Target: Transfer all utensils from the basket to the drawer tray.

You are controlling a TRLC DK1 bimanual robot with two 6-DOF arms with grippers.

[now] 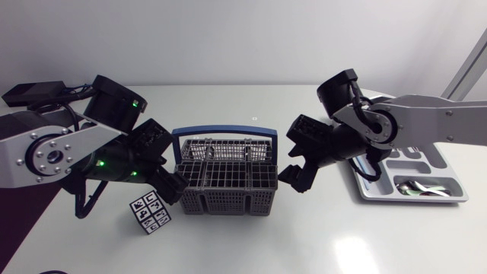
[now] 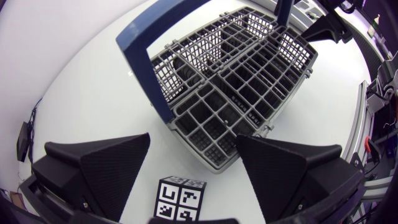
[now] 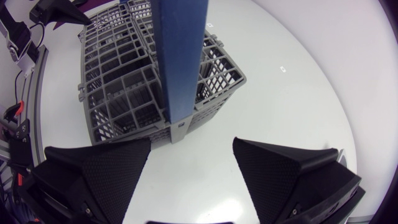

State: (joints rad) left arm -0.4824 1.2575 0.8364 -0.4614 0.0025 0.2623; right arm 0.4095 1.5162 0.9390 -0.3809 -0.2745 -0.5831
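Grey grid plastic basket with blue handle [image 1: 228, 202] sits central. Left gripper [image 2: 193, 138] at its 9 o'clock, right gripper [image 3: 192, 140] at 3 o'clock, both spread wide, holding nothing. Grey drawer tray [image 1: 411, 199] lies beyond at 3; black-and-white pattern-labelled cube [image 1: 150, 211] at 7.

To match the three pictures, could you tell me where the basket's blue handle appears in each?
Head view: the blue handle arches over the grey basket.
Left wrist view: handle ahead of the left gripper.
Right wrist view: handle straight ahead, upright.
Shared landmark: the grey basket.

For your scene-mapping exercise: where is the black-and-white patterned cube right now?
In the head view the cube stands left of centre, off the basket's near-left corner, close beside the left gripper.
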